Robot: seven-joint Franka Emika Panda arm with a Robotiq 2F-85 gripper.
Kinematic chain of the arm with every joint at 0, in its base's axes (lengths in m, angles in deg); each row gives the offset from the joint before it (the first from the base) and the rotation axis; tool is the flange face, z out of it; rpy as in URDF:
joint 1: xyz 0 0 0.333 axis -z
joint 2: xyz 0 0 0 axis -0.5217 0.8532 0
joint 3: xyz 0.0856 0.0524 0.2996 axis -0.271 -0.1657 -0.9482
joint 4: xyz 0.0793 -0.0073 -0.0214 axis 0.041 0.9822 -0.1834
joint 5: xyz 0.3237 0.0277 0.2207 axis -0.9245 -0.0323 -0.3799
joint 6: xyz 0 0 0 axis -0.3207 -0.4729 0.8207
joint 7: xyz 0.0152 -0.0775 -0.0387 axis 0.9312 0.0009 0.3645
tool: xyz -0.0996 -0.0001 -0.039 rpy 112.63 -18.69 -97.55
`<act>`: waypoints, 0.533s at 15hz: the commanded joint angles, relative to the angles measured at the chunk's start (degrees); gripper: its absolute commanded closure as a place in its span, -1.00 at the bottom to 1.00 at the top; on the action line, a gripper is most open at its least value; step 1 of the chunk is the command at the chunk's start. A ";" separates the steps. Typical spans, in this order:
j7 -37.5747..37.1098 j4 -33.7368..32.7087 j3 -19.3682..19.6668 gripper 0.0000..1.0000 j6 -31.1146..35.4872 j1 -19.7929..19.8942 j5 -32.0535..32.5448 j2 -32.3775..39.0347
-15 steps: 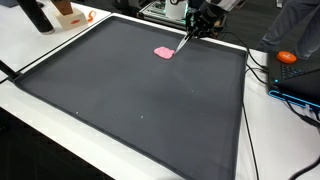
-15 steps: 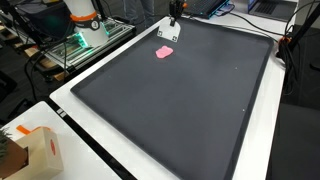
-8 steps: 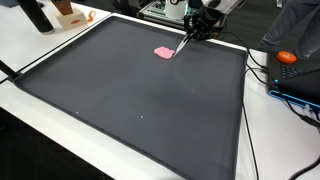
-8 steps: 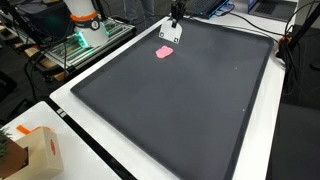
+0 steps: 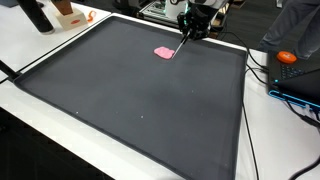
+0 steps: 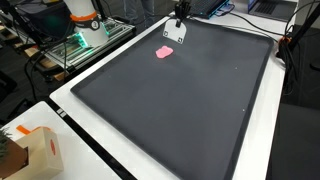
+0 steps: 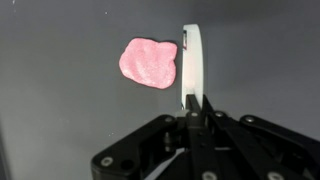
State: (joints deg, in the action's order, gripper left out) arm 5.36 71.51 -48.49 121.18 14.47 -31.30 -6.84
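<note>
Closest to the camera in an exterior view there's a cardboard box (image 6: 35, 150) sitting on the white table (image 6: 72, 97), with a plant pot right against it. After that it's basically just a big black mat (image 6: 180, 110) covering most of the tabletop. Way over by the mat's far edge lies a small pink lump (image 6: 164, 52), flat on the mat. Just behind it is the gripper (image 6: 178, 14), pointing down, with its claw squeezed together on a thin white card (image 6: 172, 31). The card hangs below the gripper with its lower end down near the mat. The wrist view shows it best: the card is edge-on there and sits right up against the lump's side, though whether they actually touch is hard to call.
</note>
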 commanded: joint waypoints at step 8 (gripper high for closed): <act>15.63 3.22 5.66 0.98 4.44 7.53 -15.25 -6.13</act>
State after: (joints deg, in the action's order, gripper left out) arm 15.86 71.19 -44.28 122.63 19.82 -41.96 -9.60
